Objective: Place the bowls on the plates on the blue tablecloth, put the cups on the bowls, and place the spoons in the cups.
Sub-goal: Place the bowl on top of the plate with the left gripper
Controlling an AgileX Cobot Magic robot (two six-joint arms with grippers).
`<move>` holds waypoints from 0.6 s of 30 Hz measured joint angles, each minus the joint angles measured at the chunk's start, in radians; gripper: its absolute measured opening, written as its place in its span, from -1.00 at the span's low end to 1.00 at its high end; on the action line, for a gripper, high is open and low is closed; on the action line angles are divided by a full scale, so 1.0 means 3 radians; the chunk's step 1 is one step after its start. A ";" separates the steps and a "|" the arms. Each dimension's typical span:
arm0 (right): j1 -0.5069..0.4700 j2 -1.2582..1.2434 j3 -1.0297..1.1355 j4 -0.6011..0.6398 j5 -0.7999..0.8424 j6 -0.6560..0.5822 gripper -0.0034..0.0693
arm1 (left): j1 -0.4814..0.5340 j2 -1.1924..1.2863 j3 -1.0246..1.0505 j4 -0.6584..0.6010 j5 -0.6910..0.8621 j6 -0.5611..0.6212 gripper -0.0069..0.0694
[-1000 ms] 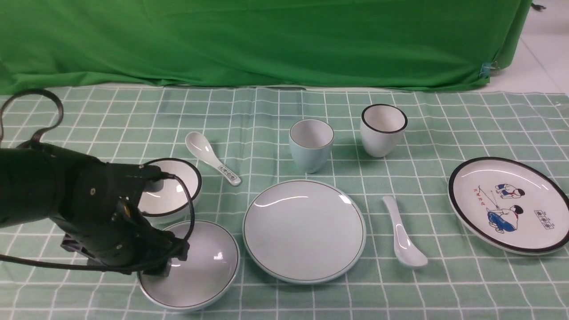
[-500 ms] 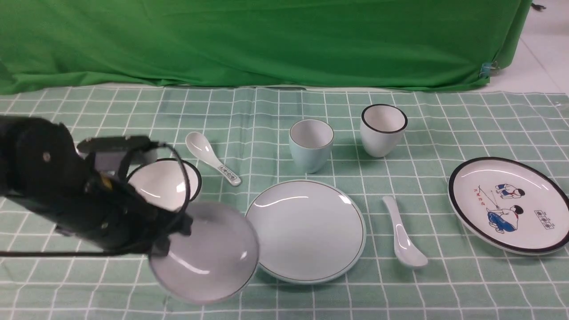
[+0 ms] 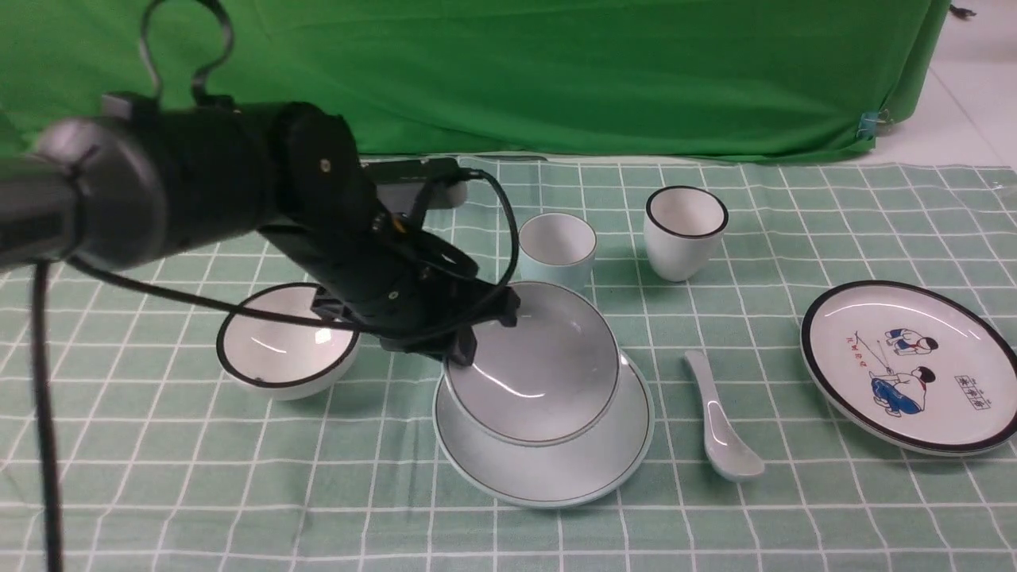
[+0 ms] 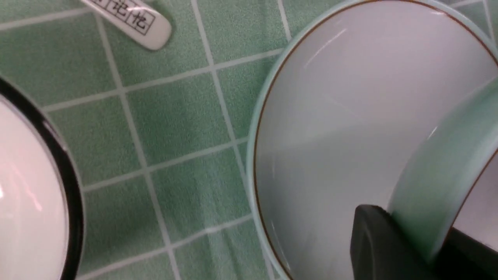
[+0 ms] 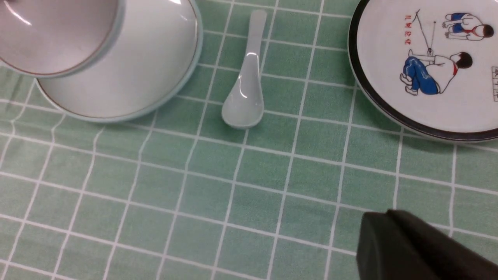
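Your left gripper [image 3: 465, 343] is clamped on the left rim of the pale blue bowl [image 3: 536, 365]. The bowl hangs tilted just over the pale blue plate [image 3: 556, 469], seemingly off-centre toward its far side. Plate lies directly below; level, then lower.

- Robot lab / test rig, not a home.
- Green backdrop cloth [image 3: 508, 71] hung along the back.
- Black robot arm [image 3: 199, 183] w/ loose cables [image 3: 42, 397] over checked tablecloth [image 3: 159, 477].
- Pale tile floor [image 3: 981, 87] at far right.

Bright green backdrop cloth [image 3: 508, 71], pale floor [image 3: 981, 87] far right
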 joint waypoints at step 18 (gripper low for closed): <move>0.0000 0.0000 0.0000 0.0000 -0.0025 0.0000 -0.75 | 0.0000 0.0373 -0.0110 -0.0002 -0.0005 0.0029 -0.24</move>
